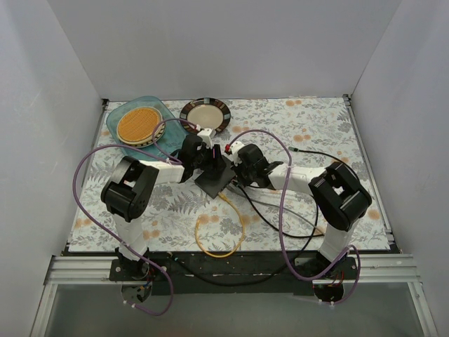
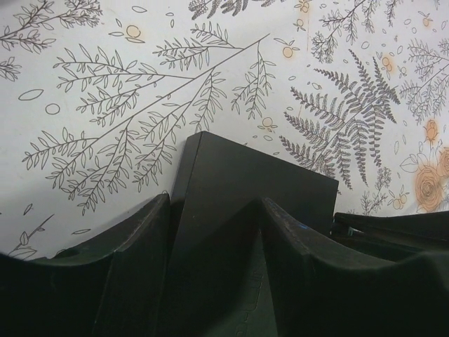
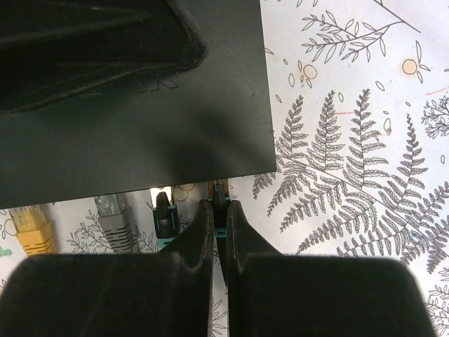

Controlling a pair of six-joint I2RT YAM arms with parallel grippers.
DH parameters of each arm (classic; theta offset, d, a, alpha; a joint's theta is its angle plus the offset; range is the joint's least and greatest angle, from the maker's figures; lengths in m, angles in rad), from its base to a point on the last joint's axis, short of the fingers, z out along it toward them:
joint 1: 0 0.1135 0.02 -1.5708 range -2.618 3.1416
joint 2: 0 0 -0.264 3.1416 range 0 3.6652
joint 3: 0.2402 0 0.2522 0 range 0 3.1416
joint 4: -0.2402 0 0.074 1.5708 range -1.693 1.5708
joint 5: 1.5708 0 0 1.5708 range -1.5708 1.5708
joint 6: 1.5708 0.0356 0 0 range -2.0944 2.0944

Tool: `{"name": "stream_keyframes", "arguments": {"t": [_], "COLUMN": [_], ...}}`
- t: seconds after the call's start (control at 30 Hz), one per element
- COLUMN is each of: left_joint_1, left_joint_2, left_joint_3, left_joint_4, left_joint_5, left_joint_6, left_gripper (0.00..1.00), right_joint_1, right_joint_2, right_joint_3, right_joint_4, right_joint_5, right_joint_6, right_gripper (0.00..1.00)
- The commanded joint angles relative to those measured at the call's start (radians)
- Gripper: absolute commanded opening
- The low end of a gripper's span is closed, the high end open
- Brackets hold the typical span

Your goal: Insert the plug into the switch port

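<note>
The dark grey switch box [image 1: 215, 179] is held tilted at the table's middle. My left gripper [image 1: 202, 160] is shut on it, and the box fills the space between its fingers in the left wrist view [image 2: 216, 200]. My right gripper [image 3: 219, 203] is shut on a small plug with a teal boot [image 3: 219, 191], whose tip is at the right end of the box's near edge [image 3: 140, 186]. A clear plug with a yellow boot [image 3: 29, 228] sits at the left end of that edge. The ports are hidden under the edge.
A grey plug [image 3: 116, 223] and a second teal-booted plug [image 3: 163, 219] sit along the same edge. The yellow cable [image 1: 221, 242] loops near the front, with black cables [image 1: 273, 219] to its right. A teal tray [image 1: 158, 109] and a plate [image 1: 205, 114] stand at the back.
</note>
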Motion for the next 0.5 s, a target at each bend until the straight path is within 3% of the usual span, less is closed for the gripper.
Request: {"name": "stream_keyframes", "arguments": {"t": [0.0,0.23,0.47], "left_joint_1": [-0.252,-0.287,-0.315], "left_joint_2": [0.009,0.036,0.163], "left_joint_3": [-0.030,0.013,0.056], "left_joint_4": [-0.213,-0.220,-0.291], "left_joint_5": [0.542,0.568,0.647], "left_joint_6": [-0.080,-0.073,-0.020], "left_gripper": [0.45,0.44,0.43], "right_joint_1": [0.026,0.025,0.025], "right_joint_2": [0.051,0.080,0.076], "right_joint_3": [0.218,0.264,0.263], "right_joint_4": [0.646,0.649,0.669], "right_joint_5": [-0.144,-0.199,-0.205], "right_joint_6": [0.045,0.038,0.035], "right_gripper": [0.01,0.01,0.01]}}
